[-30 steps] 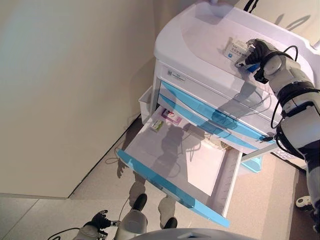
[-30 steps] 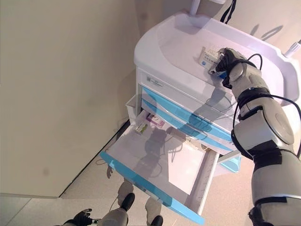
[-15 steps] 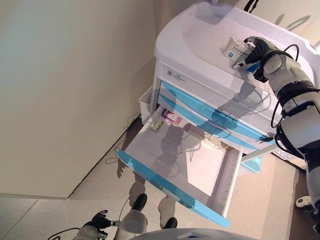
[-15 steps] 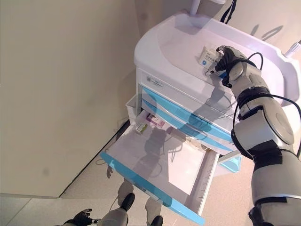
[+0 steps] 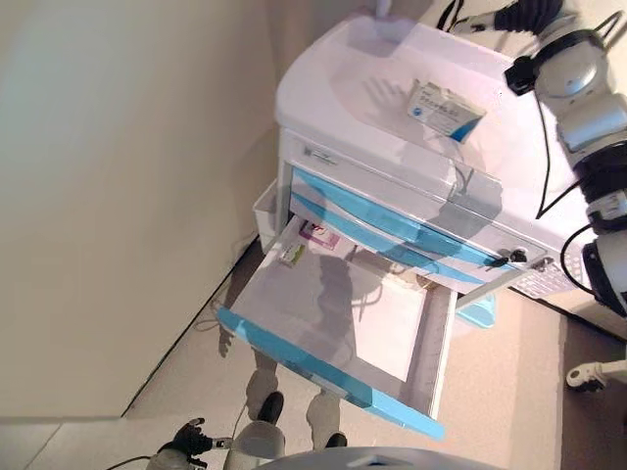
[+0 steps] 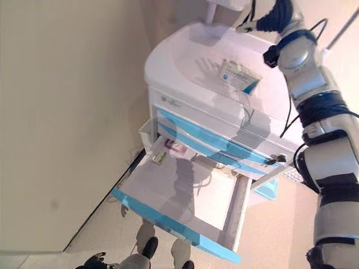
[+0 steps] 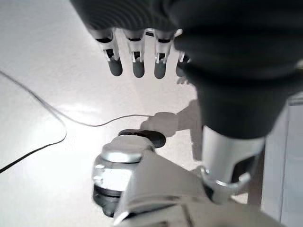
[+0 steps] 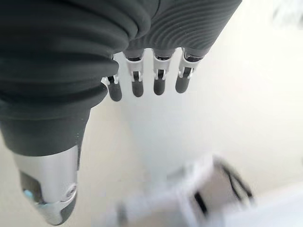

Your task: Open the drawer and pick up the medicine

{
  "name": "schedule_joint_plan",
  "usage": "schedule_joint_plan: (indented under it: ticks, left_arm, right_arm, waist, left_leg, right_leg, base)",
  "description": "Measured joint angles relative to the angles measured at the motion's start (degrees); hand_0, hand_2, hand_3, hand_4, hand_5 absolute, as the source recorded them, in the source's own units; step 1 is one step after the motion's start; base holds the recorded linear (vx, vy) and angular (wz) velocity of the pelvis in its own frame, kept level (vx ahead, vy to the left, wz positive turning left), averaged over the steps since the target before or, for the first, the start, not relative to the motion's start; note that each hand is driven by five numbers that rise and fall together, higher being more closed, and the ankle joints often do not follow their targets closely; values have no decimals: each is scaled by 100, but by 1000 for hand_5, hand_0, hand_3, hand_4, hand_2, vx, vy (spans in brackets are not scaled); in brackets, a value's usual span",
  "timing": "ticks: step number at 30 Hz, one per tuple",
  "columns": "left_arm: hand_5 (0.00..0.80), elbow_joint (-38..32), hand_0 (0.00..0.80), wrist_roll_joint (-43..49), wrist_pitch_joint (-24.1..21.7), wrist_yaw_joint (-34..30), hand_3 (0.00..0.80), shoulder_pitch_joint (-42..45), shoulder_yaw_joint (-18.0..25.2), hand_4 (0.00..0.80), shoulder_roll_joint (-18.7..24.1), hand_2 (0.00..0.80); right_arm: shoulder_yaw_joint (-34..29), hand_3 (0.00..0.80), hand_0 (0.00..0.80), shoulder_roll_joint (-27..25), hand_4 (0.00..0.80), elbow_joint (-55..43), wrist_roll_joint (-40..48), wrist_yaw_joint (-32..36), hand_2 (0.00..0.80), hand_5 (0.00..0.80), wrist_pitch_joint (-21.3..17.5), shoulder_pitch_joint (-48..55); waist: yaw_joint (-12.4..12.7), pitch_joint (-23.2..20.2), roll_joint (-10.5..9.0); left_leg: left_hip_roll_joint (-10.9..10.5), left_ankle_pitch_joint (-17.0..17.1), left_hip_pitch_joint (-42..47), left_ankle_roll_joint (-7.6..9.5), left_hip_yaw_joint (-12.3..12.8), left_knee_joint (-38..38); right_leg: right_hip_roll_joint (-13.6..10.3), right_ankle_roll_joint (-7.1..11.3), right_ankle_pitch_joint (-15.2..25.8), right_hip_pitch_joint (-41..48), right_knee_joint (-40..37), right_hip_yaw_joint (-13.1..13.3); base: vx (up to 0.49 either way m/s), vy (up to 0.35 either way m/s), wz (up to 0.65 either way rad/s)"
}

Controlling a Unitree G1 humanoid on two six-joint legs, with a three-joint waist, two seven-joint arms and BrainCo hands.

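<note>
A white and blue medicine box (image 5: pixel 446 108) lies flat on top of the white cart (image 5: pixel 362 73), with no hand on it. My right hand (image 5: pixel 519 15) is raised above and behind the cart's far edge, apart from the box; its fingers (image 8: pixel 158 80) hang straight and hold nothing. The lowest drawer (image 5: pixel 333 328) with a blue front stands pulled far out. At its back lie a small pink box (image 5: pixel 315 234) and a small green box (image 5: pixel 291 256). My left hand (image 5: pixel 186 441) hangs low near the floor, fingers (image 7: pixel 137 64) straight.
A beige wall (image 5: pixel 118 196) runs along the left of the cart. Two more blue-fronted drawers (image 5: pixel 392 230) are closed above the open one. A small white bin (image 5: pixel 263 208) hangs on the cart's left side. A bin with a light blue lid (image 5: pixel 478 313) sits at the right.
My right hand has let go of the medicine box and lifted up and back off the cart top. The box stays on the cart. The whole picture has shifted, so the camera moved.
</note>
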Motion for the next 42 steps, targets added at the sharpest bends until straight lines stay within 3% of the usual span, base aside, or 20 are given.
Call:
schedule_joint_plan:
  ticks: [9,10,13,17,21,27,32,42]
  left_arm:
    - [0,-38,0,9,-9,26,0,258,224,0,-223,0]
    - [0,-43,0,10,-6,58,0,315,231,0,-238,0]
    - [0,-34,0,44,3,72,0,431,230,0,-318,0]
    - [0,-77,0,238,10,119,0,457,307,0,-356,0]
    - [0,-159,0,252,1,107,0,562,494,0,-469,0]
    - [0,-171,0,638,-35,106,0,608,678,0,-540,0]
    - [0,-150,0,681,-41,65,0,591,687,0,-552,0]
    - [0,-135,0,684,-43,64,0,590,665,0,-551,0]
  right_arm:
    - [-1557,0,0,-98,0,-603,943,-626,0,0,-346,1628]
    - [-2299,0,0,247,0,-1012,1194,-769,0,0,-499,2230]
    - [-2460,0,0,584,0,-1259,1483,-893,0,0,-600,2940]
    - [-3250,0,0,1451,0,-1854,1687,-980,0,0,-833,4606]
    - [-3312,0,0,1904,0,-2171,1612,-937,0,0,-775,5948]
    - [-3471,0,0,2259,0,-1960,1145,-700,0,0,-618,7244]
    - [-3463,0,0,2436,0,-1113,891,-498,0,0,-521,7465]
    - [-2483,0,0,2780,0,1673,423,59,0,0,-214,7624]
  waist:
    - [-486,-137,406]
    - [-512,-174,431]
    - [-649,-210,552]
    - [-758,-241,630]
    - [-872,-177,796]
    - [-950,-176,904]
    - [-1056,-162,944]
    - [-1059,-151,988]
  left_leg:
    - [77,-89,290,137,706,-5]
    - [107,-116,348,156,817,-7]
    - [153,-152,412,150,937,-7]
    - [210,-203,508,118,1227,-12]
    - [263,-241,531,121,1489,-14]
    - [301,-317,620,118,1628,-38]
    - [301,-336,665,116,1662,-39]
    - [309,-361,677,116,1653,-33]
  right_leg:
    - [-3,16,146,18,-4,641]
    - [32,5,164,44,-1,751]
    - [67,-7,177,35,-6,881]
    - [124,-8,182,-5,2,1133]
    - [149,-26,253,-87,-8,1386]
    - [156,-23,266,-63,-11,1415]
    - [154,-24,264,-49,-12,1447]
    - [143,-33,257,-39,-11,1445]
  base:
    - [-3,36,-38]
    - [-8,16,-33]
    - [-20,20,-38]
    - [-19,34,-24]
    - [-9,14,-39]
    - [5,-1,-18]
    - [7,-4,-4]
    - [0,0,0]
